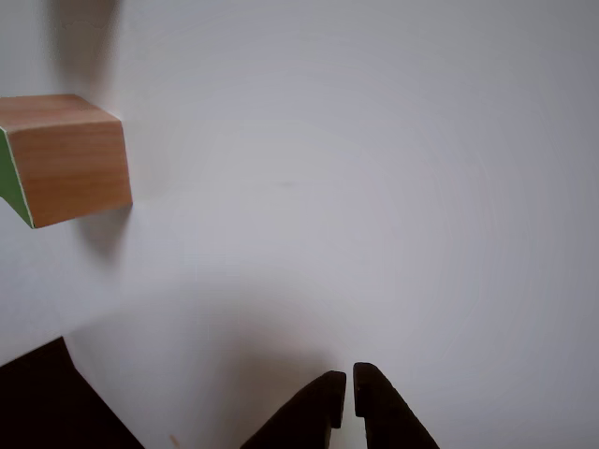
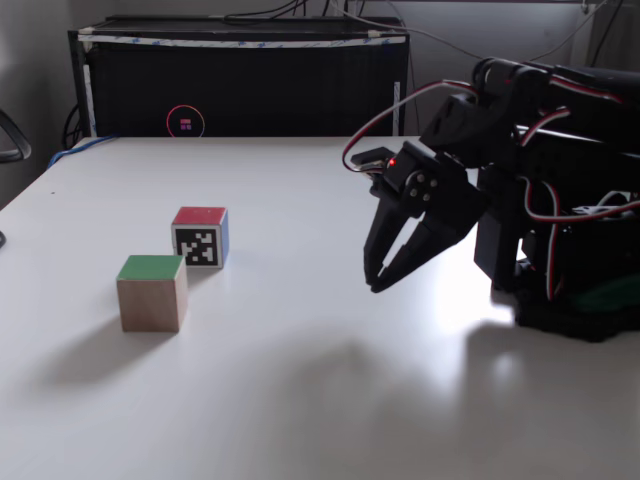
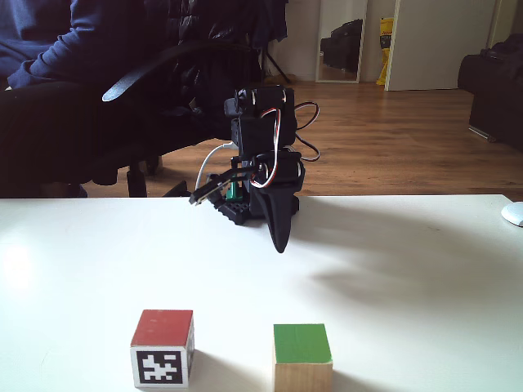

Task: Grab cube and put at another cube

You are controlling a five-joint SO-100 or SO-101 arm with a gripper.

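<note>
White table (image 2: 300,400), glossy, soft shadows across lower centre of a fixed view; black cabinet (image 2: 240,85) along upper left behind it, cables on top; wooden floor (image 3: 392,139) at upper right of a fixed view; black office chair (image 3: 122,98) upper left; white door (image 3: 437,45) and leaning mirror (image 3: 343,41) at top.

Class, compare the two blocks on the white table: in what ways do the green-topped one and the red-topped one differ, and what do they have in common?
The green-topped block has plain wooden sides with visible grain; the red-topped block carries a black-and-white square marker on one side and blue on another. In a fixed view, the green-topped block sits nearer the camera. Shared: similar size, both flat on the table, apart from each other and from the hand.
</note>
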